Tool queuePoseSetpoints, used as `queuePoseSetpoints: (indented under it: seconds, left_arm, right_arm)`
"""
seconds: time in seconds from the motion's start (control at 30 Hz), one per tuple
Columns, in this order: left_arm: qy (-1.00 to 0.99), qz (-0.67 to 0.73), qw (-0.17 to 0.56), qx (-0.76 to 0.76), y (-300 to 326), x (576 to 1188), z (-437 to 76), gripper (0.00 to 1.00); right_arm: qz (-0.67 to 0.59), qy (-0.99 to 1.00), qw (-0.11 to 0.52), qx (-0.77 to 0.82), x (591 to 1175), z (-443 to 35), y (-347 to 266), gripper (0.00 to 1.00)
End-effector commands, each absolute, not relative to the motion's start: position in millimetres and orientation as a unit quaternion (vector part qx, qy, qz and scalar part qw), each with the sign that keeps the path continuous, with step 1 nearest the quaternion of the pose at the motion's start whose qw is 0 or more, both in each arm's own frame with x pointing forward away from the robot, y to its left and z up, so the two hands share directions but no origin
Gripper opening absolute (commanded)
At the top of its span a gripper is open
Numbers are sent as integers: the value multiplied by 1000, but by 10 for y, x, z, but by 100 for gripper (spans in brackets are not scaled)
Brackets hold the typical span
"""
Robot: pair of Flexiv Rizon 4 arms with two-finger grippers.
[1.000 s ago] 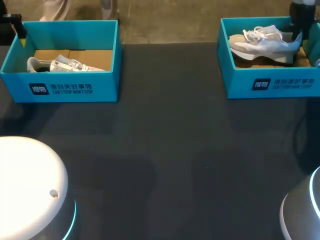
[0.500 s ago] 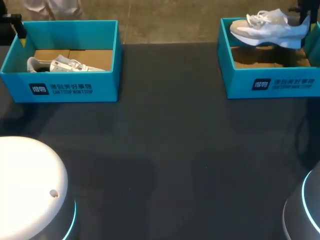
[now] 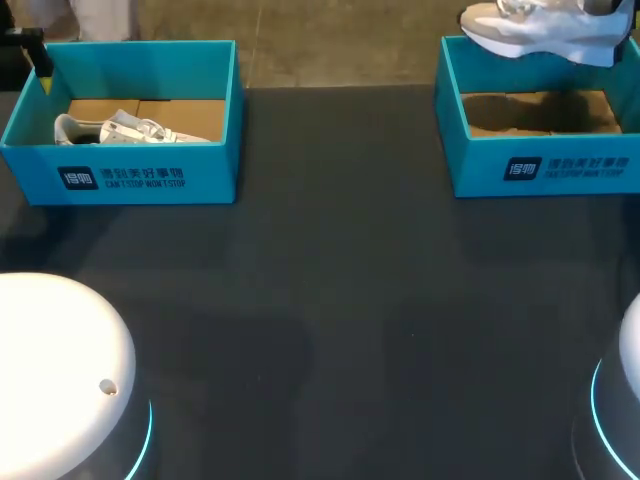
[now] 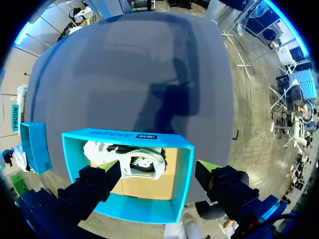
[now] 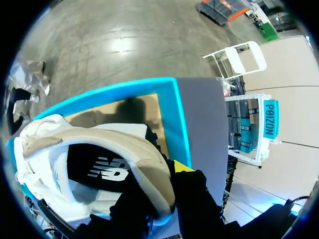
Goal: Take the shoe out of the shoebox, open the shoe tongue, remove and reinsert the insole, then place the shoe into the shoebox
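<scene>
A white and grey shoe [image 3: 535,32] hangs in the air above the right teal shoebox [image 3: 540,165], whose cardboard floor is bare. My right gripper [image 5: 167,186] is shut on the shoe's [image 5: 94,159] heel collar, with the box [image 5: 174,114] below it. In the head view this gripper is almost wholly cut off at the top right. A second white shoe [image 3: 125,130] lies inside the left teal shoebox [image 3: 120,175]. My left gripper [image 4: 159,181] hovers open over that box, with the shoe [image 4: 132,162] below it and untouched.
The dark table [image 3: 330,290] stretches between the two boxes. My left arm [image 3: 28,50] is held above the left box. The rounded arm bases [image 3: 60,380] fill the near corners.
My right gripper has raised the shoe from inside the right box to above its rim. The left arm and the left box have stayed still.
</scene>
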State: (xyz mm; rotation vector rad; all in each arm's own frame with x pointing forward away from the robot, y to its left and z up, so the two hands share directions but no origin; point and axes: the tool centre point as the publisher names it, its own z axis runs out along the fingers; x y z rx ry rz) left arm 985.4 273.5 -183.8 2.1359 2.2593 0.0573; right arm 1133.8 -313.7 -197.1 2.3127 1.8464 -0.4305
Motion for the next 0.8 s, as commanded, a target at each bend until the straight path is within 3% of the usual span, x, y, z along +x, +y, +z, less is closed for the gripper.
queuePoseSetpoints:
  seconds: [0.03, 0.8]
  left_arm:
    - [726, 20, 16, 687, 2736, 9845, -1839, 100]
    - [726, 20, 16, 687, 2736, 9845, -1839, 100]
  right_arm:
    - [-97, 622, 139, 764, 10727, -1682, -2944, 0]
    - [-57, 625, 176, 758, 9357, -1178, -2145, 0]
